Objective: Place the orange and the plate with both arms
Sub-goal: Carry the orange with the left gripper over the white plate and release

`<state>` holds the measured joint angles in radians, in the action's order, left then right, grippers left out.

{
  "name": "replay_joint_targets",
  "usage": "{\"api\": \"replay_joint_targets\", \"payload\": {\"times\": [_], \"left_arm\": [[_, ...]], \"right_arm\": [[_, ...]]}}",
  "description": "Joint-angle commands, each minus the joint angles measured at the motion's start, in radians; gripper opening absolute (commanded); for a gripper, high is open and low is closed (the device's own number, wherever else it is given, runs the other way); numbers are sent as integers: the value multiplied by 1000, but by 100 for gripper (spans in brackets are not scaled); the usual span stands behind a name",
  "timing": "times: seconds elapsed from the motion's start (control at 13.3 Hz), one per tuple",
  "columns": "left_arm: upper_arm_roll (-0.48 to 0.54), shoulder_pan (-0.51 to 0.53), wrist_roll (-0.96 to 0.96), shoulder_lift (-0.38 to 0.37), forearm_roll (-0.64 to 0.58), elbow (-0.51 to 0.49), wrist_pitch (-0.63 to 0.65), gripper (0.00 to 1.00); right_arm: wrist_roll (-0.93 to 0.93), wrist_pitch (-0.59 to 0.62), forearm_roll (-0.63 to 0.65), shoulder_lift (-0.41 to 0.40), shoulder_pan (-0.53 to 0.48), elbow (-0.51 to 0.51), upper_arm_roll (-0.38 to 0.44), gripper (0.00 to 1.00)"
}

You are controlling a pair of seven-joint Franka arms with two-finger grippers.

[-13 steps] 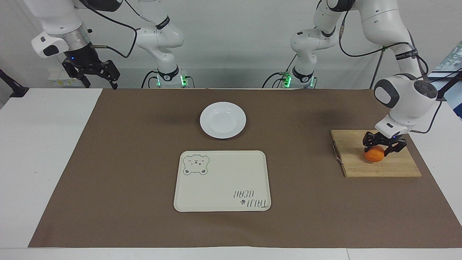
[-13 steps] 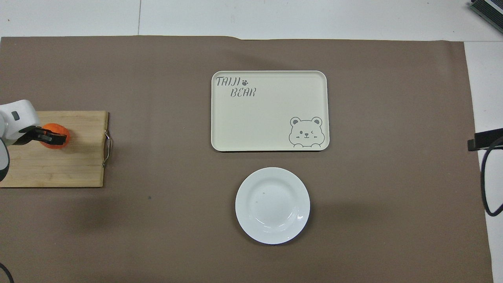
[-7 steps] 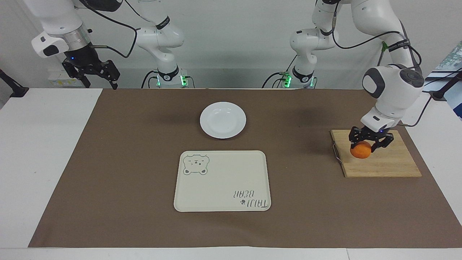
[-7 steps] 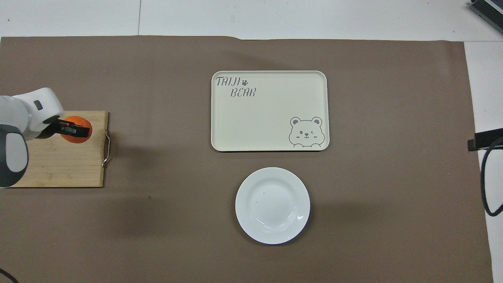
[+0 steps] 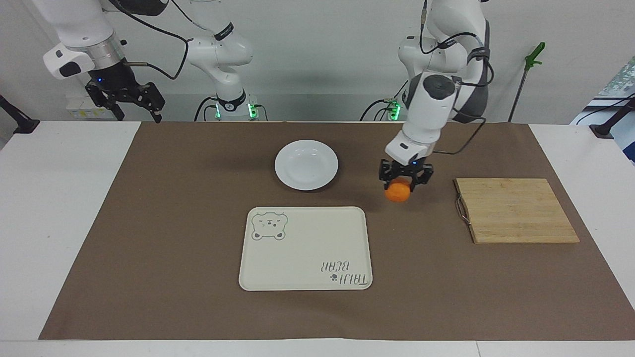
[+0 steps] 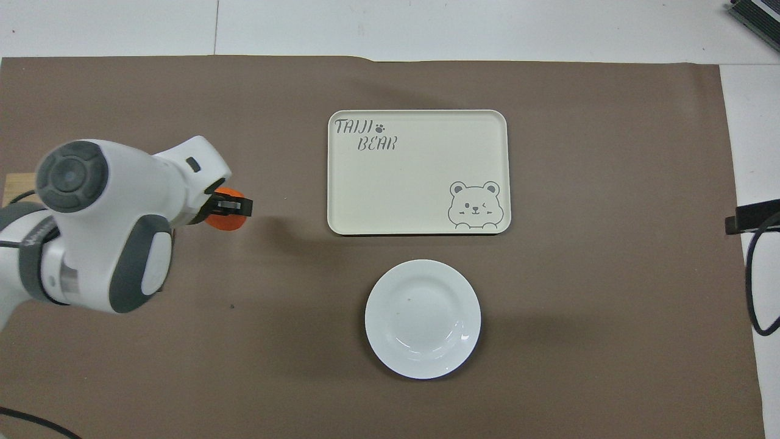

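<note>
My left gripper (image 5: 404, 182) (image 6: 231, 208) is shut on the orange (image 5: 398, 192) (image 6: 223, 214) and carries it in the air over the brown mat, between the wooden board and the cream tray. The white plate (image 5: 306, 164) (image 6: 422, 318) lies on the mat, nearer to the robots than the tray. My right gripper (image 5: 133, 101) hangs open, high above the right arm's end of the table, where that arm waits; only part of it shows in the overhead view.
The cream bear tray (image 5: 305, 248) (image 6: 418, 171) lies mid-mat. A wooden cutting board (image 5: 516, 210) with a metal handle lies at the left arm's end; my left arm hides most of it from overhead. A brown mat (image 5: 173, 223) covers the table.
My left gripper has lifted the orange off the cutting board and carried it toward the table's middle. The right arm has not moved.
</note>
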<state>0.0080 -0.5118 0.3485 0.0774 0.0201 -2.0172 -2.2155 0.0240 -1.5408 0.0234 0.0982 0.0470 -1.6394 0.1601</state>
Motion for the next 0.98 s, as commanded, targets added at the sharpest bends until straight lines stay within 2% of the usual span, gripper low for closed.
{"api": "replay_joint_targets", "payload": {"times": [0.0,0.23,0.45,0.53,0.6,0.68,0.83,0.9], "left_arm": [[15,-169,183,-2,0,-9,-15,0],[10,-278,271,39,93,-9,-140,0],[-22,-301,290,85,110,-6,-217,0],[-26,-303,296,97,112,-5,-231,3],[-49,-303,311,107,112,-5,-245,12],[-57,-301,323,108,115,-5,-242,30],[-59,-303,325,108,115,-8,-236,96],[-60,-303,325,108,115,-8,-236,100]], "right_arm": [[8,-15,-20,20,-6,-23,-2,100],[8,-15,-20,20,-6,-25,-2,100],[8,-15,-20,20,-6,-25,-2,100],[8,-15,-20,20,-6,-25,-2,100],[8,-15,-20,20,-6,-23,-2,100],[8,-15,-20,20,-6,-25,-2,100],[8,-15,-20,20,-6,-25,-2,100],[8,-15,-20,20,-6,-25,-2,100]]}}
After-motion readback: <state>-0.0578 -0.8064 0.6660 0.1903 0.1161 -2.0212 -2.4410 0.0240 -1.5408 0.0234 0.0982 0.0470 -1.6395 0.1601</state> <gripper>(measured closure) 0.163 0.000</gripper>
